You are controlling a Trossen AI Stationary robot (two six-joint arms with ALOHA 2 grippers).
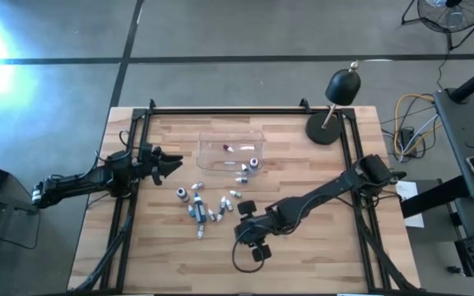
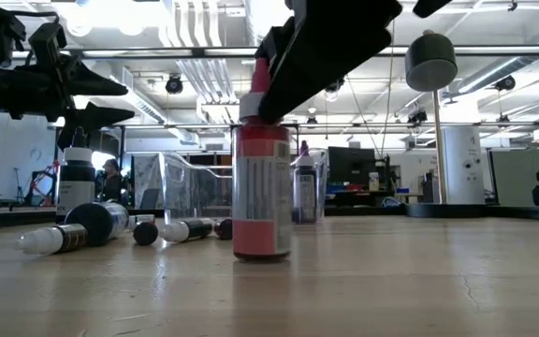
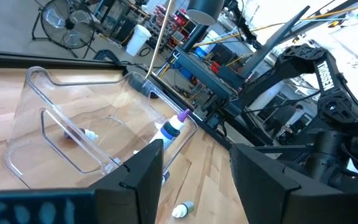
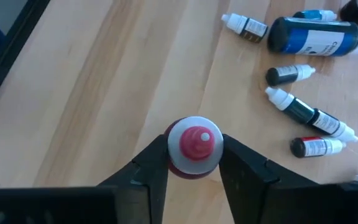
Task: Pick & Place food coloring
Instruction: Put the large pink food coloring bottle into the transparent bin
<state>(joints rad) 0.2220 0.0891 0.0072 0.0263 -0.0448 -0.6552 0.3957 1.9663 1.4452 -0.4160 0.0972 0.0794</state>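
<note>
A red food coloring bottle [image 2: 262, 192] with a white collar and red tip stands upright on the wood table. My right gripper [image 4: 194, 163] comes down over its top; the arm hides the bottle in the high view. Several more small bottles [image 1: 202, 211] lie scattered to its left, between it and the clear tray [image 1: 220, 136]. A few bottles [image 1: 253, 164] are in or beside the tray. My left gripper [image 1: 169, 162] hovers open near the tray's left end, touching nothing. My right gripper holds the red bottle by its white collar [image 4: 174, 132] just below the tip, pinched between the two fingers [image 4: 151, 168]. The fingers come from above, slanting down. The bottle is upright, and its base [image 2: 262, 253] sits on the table.
A large blue bottle [image 4: 319, 34] lies among the small ones beyond my right gripper. A black lamp base [image 1: 326, 129] stands at the far right corner. Black rails [image 1: 237, 110] frame the table. Bare wood lies along the near edge [image 1: 220, 275].
</note>
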